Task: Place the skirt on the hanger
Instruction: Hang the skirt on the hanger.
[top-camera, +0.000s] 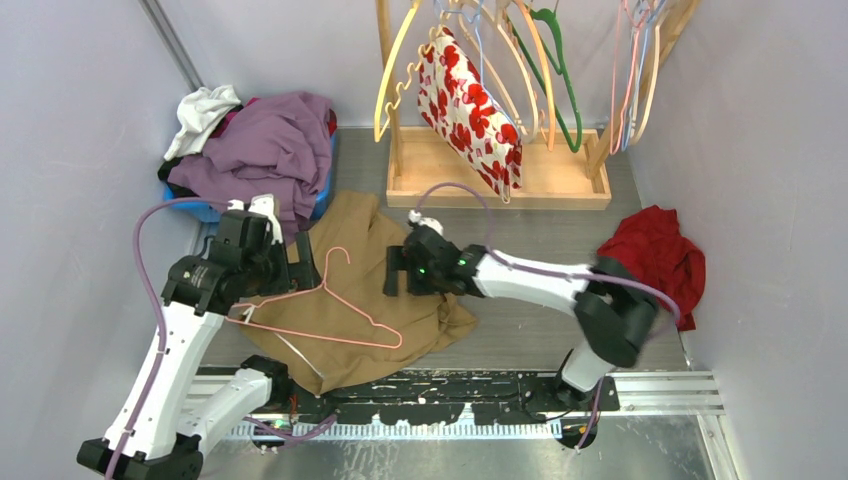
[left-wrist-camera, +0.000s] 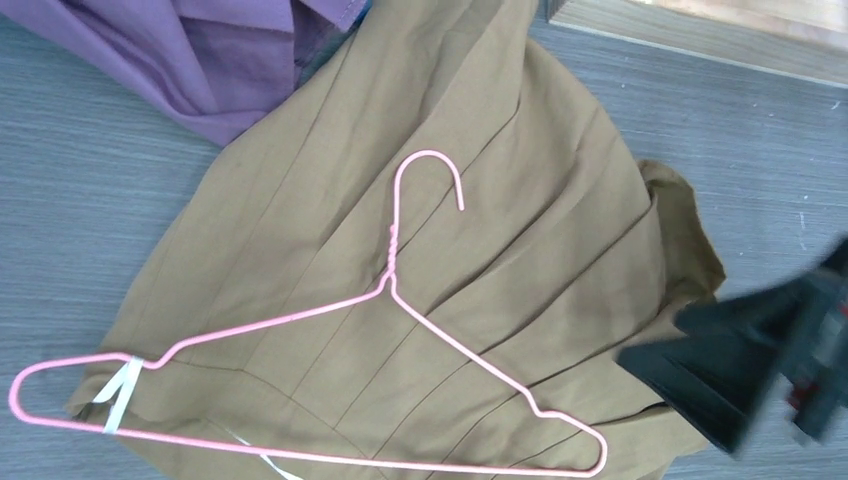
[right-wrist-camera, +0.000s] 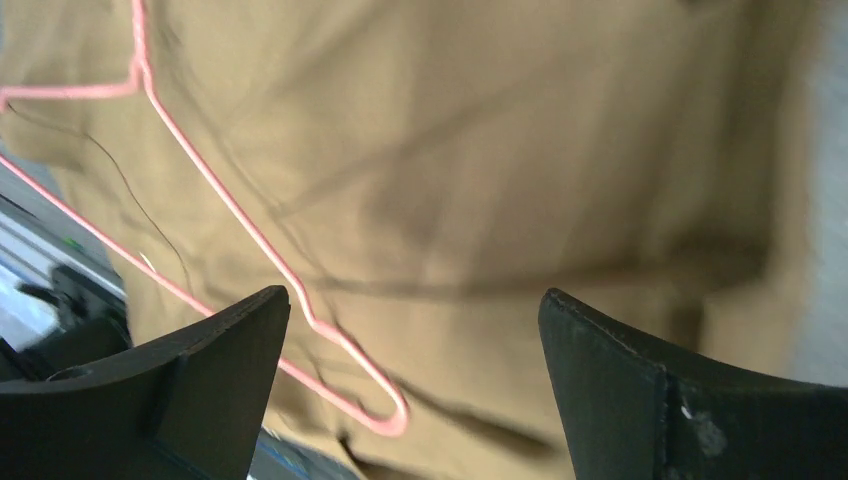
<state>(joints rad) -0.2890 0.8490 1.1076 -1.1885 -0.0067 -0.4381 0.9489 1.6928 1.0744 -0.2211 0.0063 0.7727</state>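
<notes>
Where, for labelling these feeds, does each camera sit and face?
Top external: above, behind the bases, looking down on tan pleated fabric skirt and pink wire hanger; both arms show.
Left wrist: on the left arm, looking down at both; only the right gripper shows.
Right wrist: close over the skirt, between its own open fingers.
All share the hanger on the skirt.

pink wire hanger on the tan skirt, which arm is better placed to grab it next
Right, probably: the right gripper hangs open just above a shoulder bend of the pink wire hanger on the tan pleated skirt; the left gripper, also open, sits farther off.
</notes>
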